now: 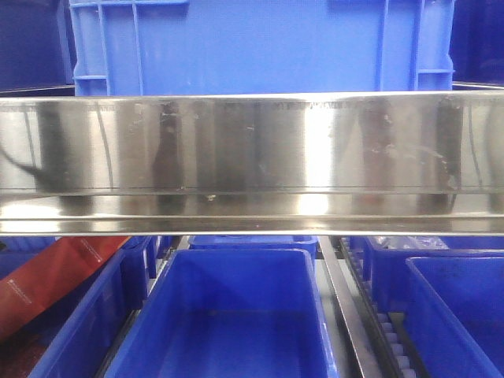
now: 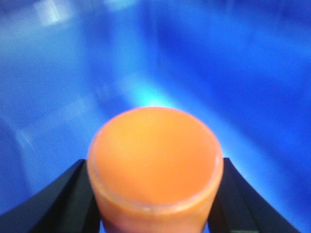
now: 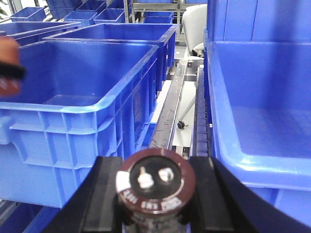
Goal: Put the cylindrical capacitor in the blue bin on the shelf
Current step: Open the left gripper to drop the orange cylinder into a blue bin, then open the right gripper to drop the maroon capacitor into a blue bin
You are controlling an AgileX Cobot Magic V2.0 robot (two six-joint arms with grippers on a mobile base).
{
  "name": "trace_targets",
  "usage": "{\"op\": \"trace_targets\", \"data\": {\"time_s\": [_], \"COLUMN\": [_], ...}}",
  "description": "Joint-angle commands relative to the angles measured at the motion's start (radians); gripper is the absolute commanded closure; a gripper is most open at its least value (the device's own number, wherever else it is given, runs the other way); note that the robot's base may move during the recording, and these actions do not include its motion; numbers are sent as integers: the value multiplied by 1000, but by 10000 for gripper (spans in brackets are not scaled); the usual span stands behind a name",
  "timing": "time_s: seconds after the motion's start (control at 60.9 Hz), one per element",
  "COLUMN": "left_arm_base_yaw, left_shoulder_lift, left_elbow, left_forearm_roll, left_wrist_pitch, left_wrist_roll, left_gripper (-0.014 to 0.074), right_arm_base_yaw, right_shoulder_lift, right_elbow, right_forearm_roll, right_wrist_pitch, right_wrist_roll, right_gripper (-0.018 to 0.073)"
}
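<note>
Terminals up, cylindrical capacitor (image 3: 155,183) clamped in right pincer (image 3: 157,199) beside the shelf's (image 3: 167,121) blue bin (image 3: 102,104) rim, seemingly poised for lowering; left pincer (image 2: 155,199) clamps an orange cylinder (image 2: 155,155).

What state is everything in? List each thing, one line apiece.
left gripper: shut on orange cylinder
right gripper: shut on cylindrical capacitor
cylindrical capacitor: held, not yet in a bin
orange cylinder: held, blue plastic behind it
lower middle bin: empty as far as visible
</note>
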Motion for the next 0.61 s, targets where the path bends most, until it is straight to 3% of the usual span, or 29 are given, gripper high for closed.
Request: {"op": "trace_targets", "data": {"time_s": [0.0,0.213,0.591], "left_arm_base_yaw": [-3,-3,-3], "left_shoulder_lift": [5,18,-87], "left_elbow": [-15,-17,-25], "left_forearm_roll": [-13,-23,-23], "left_wrist_pitch": [-4,3,62], "left_wrist_roll": [2,2,2], "left_gripper": [526,-34,288], "right_arm_base_yaw": [1,1,1], "right_shoulder_lift": [-6,-6,-6], "right_elbow": [-2,-2,-2], "right_forearm_roll": [3,3,3], "right_wrist_pitch": [-21,-21,-21], "right_wrist_roll": [2,2,2], "right_gripper": [708,708,708]}}
